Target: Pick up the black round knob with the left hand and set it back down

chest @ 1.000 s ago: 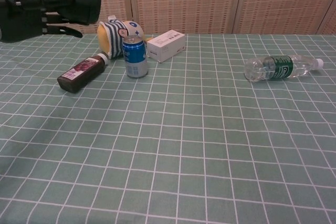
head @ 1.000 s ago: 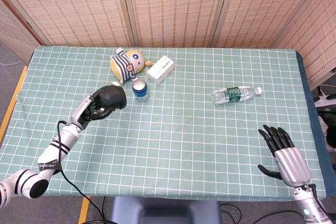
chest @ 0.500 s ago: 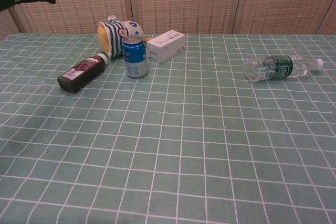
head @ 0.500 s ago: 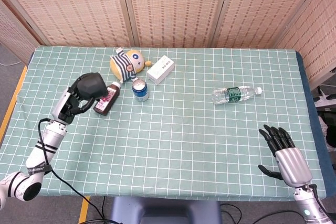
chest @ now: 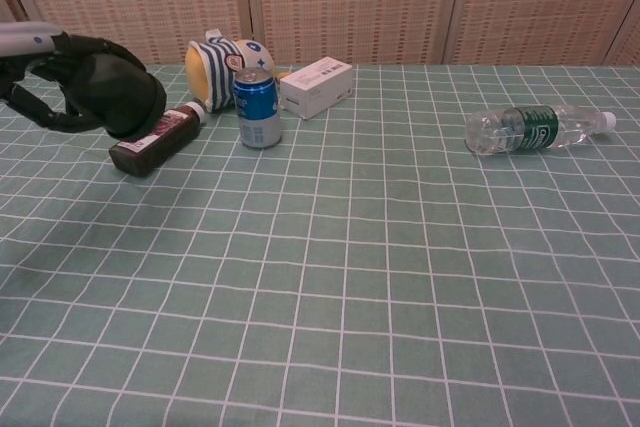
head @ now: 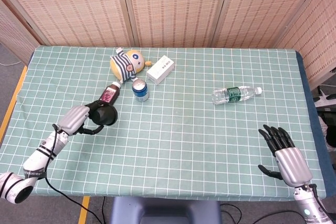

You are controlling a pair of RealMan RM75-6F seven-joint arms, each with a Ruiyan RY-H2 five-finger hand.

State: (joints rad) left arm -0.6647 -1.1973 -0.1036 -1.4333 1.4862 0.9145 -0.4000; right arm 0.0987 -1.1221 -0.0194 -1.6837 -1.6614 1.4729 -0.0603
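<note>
My left hand [head: 83, 119] grips the black round knob [head: 104, 115] over the left part of the table, its fingers wrapped around the knob's back. In the chest view the left hand [chest: 45, 82] holds the knob [chest: 122, 97] above the cloth, just in front of the dark bottle [chest: 155, 140]. The knob does not touch the table. My right hand [head: 283, 153] rests near the front right corner, holding nothing, fingers spread; the chest view does not show it.
A dark juice bottle [head: 109, 94], a blue can [head: 139, 89], a striped plush toy [head: 126, 63] and a white box [head: 160, 69] cluster at the back left. A clear water bottle [head: 236, 94] lies on its side to the right. The green checked cloth [head: 184, 140] covers the table.
My left hand has carried the knob from up high at the far left downward and toward the table's front, ending well above the cloth beside the dark bottle. The right hand has not moved.
</note>
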